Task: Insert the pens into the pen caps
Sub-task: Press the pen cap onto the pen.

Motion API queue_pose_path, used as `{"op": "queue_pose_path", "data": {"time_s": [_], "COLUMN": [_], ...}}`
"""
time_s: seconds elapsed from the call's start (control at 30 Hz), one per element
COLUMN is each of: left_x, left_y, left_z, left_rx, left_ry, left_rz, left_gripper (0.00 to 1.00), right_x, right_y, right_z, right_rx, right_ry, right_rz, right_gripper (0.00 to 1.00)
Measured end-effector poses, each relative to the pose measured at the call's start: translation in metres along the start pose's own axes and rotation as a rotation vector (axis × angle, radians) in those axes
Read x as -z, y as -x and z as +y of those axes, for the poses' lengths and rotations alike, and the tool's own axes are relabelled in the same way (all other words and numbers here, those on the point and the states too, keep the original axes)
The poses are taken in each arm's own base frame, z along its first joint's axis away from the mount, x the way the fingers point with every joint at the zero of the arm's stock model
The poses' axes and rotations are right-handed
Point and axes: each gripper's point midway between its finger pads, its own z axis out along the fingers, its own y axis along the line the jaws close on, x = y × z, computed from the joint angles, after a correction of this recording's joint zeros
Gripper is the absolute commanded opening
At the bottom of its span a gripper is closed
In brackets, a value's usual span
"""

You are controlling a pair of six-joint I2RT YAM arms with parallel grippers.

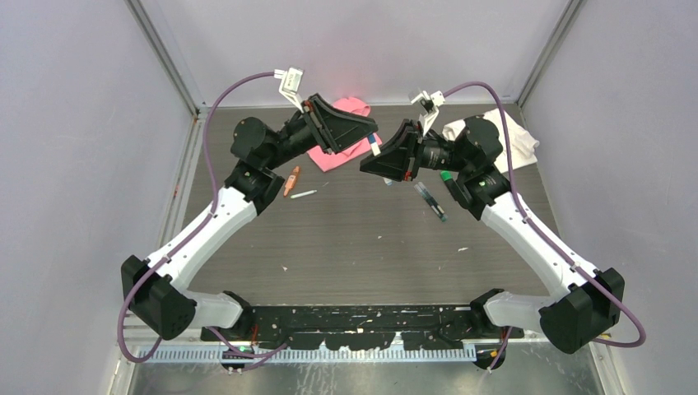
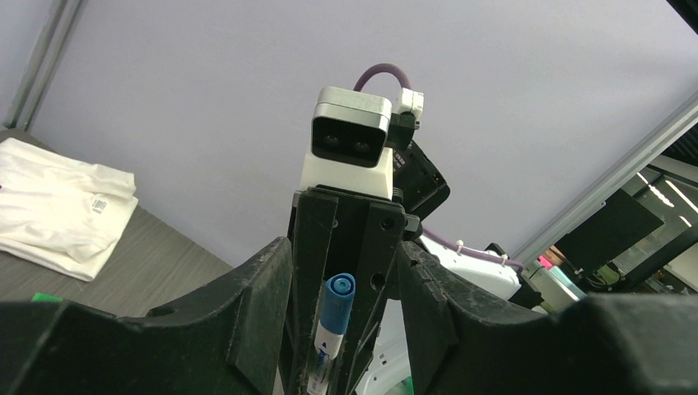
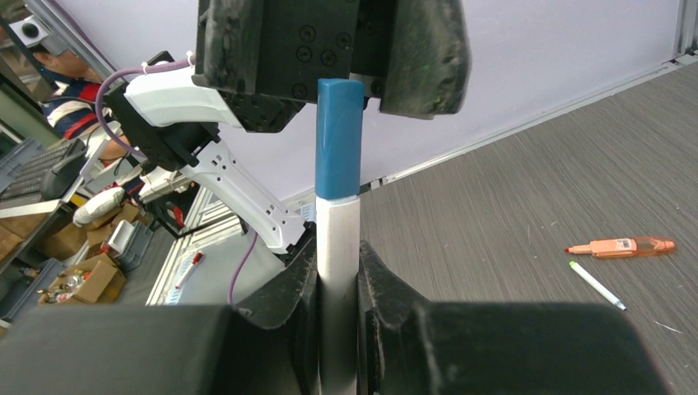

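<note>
Two arms meet above the far part of the desk (image 1: 362,247), where the right jaws are pressed tight on a white-bodied pen (image 3: 337,247) with a blue cap (image 3: 339,140) on its end. Left jaws stand spread either side of that cap, not gripping it. Down on the desk lie an orange pen (image 1: 291,181), a thin white pen (image 1: 303,194) just beside it, and a dark pen (image 1: 430,201) near the right arm.

Pen (image 3: 337,226) in right end effector (image 3: 337,267), above table (image 3: 535,189)
</note>
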Motion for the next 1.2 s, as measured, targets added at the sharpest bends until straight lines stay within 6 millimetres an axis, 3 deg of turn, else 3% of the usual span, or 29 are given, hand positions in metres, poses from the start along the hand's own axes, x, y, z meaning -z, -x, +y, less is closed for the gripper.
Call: {"op": "queue_pose_path", "data": {"time_s": [0.1, 0.23, 0.27, 0.57, 0.77, 1.2], "left_x": [-0.001, -0.002, -0.002, -0.006, -0.014, -0.015], "left_y": [-0.003, -0.006, -0.006, -0.008, -0.011, -0.017], "left_z": [0.002, 0.004, 0.005, 0.003, -0.003, 0.024], "left_rx": [0.006, 0.007, 0.008, -0.048, -0.180, -0.116], "left_ry": [0.001, 0.004, 0.006, 0.019, 0.058, 0.095], "left_rz": [0.008, 0.020, 0.021, 0.071, 0.127, 0.088], "left_gripper": [0.27, 0.03, 0.01, 0.01, 0.00, 0.01], "right_x": [-0.001, -0.001, -0.001, 0.000, 0.000, 0.003], "right_y": [0.000, 0.000, 0.000, 0.004, 0.008, 0.001], "right_z": [-0.002, -0.002, -0.002, -0.002, -0.001, -0.017], "right_rx": [-0.003, -0.004, -0.004, -0.034, -0.020, -0.119], "right_ry": [-0.004, -0.006, -0.006, -0.028, -0.022, 0.021], "right_rz": [0.000, -0.001, -0.002, 0.012, 0.061, 0.155], "right_gripper": [0.01, 0.01, 0.01, 0.01, 0.01, 0.01]}}
